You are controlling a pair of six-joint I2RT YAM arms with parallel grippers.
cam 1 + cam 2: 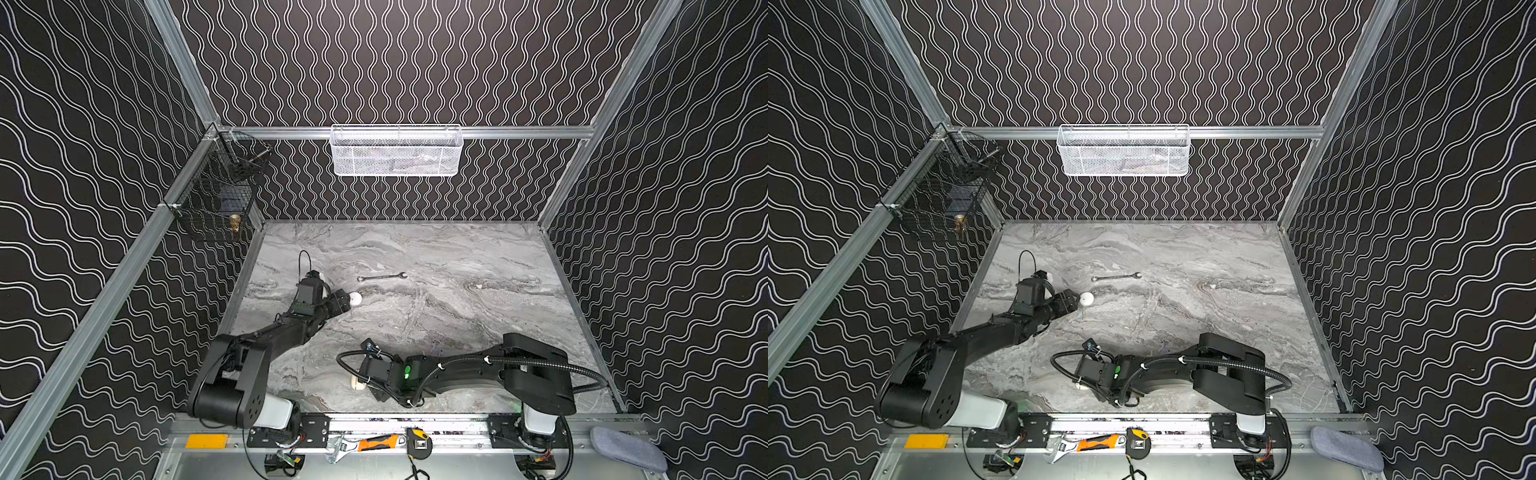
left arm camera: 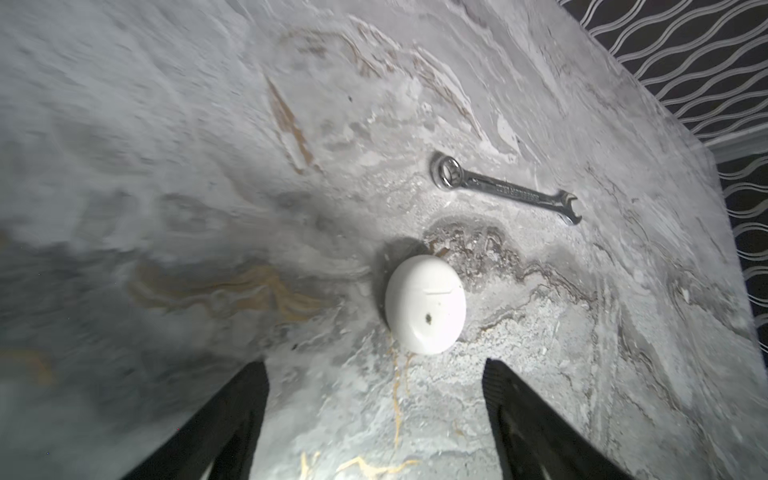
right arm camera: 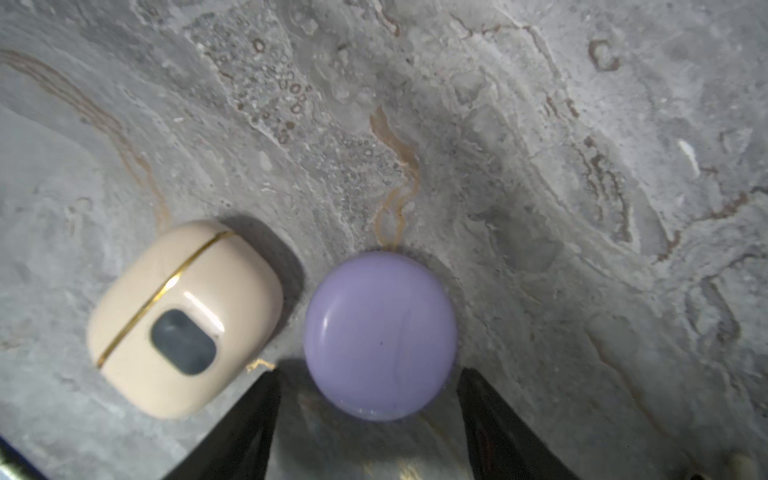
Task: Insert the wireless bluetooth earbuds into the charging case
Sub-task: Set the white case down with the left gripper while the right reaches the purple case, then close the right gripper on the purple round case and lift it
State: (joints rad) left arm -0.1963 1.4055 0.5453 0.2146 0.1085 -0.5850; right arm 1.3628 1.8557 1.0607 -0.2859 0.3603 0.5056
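Observation:
A shut white round charging case lies on the marble table, just ahead of my open left gripper, whose fingers do not touch it; both top views show this case. My right gripper is open around the near end of a shut lavender round case. A shut cream case with a gold line lies beside the lavender one and peeks out from under the right wrist. A tiny white piece lies far right; whether it is one of the earbuds I cannot tell.
A slim steel wrench lies behind the white case. A white mesh basket hangs on the back wall and black wire baskets on the left wall. Hand tools rest on the front rail.

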